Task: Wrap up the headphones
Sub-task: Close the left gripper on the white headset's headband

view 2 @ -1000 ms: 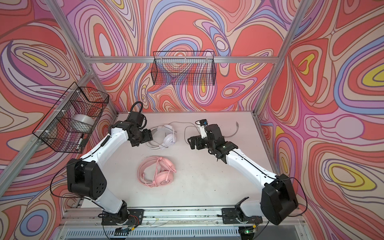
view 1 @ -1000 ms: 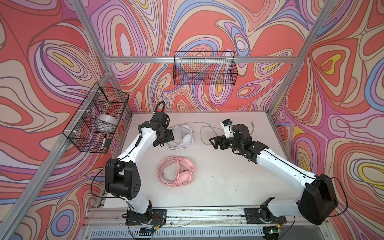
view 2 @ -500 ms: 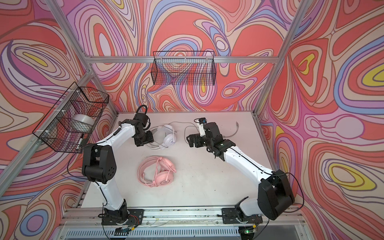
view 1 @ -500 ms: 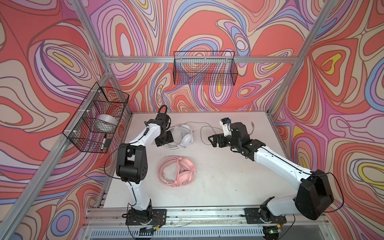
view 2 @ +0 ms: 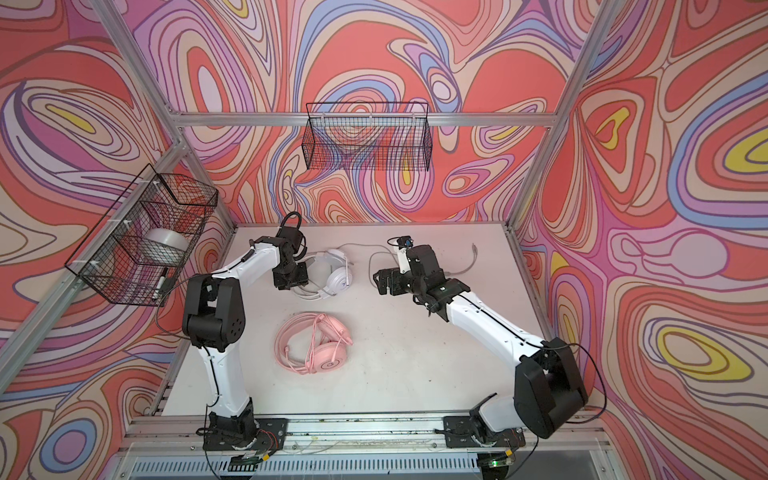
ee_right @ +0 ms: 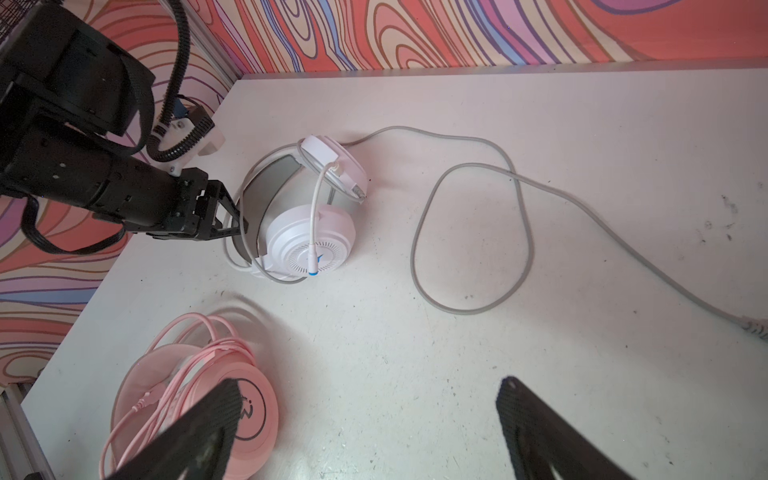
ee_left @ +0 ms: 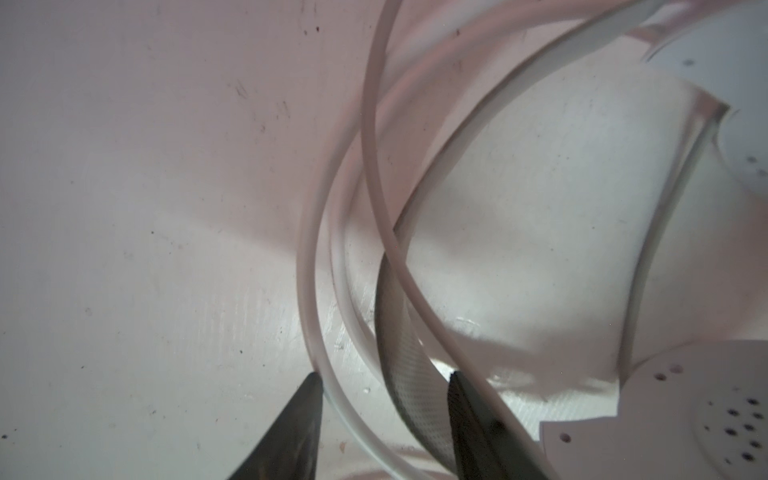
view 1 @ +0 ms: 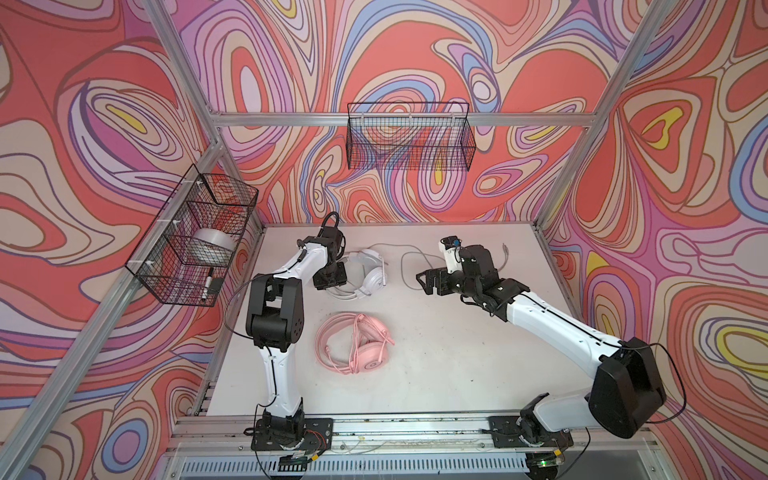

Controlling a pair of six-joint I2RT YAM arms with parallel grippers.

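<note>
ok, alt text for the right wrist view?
The left gripper has its jaws either side of the headband of a white headset lying on the white table; its grey cable trails off in a loose loop. Nearer, a pink headset with its cable coiled on it sits partly behind the open right gripper.

Left gripper [ee_left: 383, 376] narrower around white headset's headband [ee_left: 388, 299]

White headset [view 1: 371, 276] lies near the table's [view 1: 457, 374] far edge, grey cable [view 1: 402, 268] trailing loose; pink headset [view 1: 353, 349] lies mid-table, cable wound.
</note>
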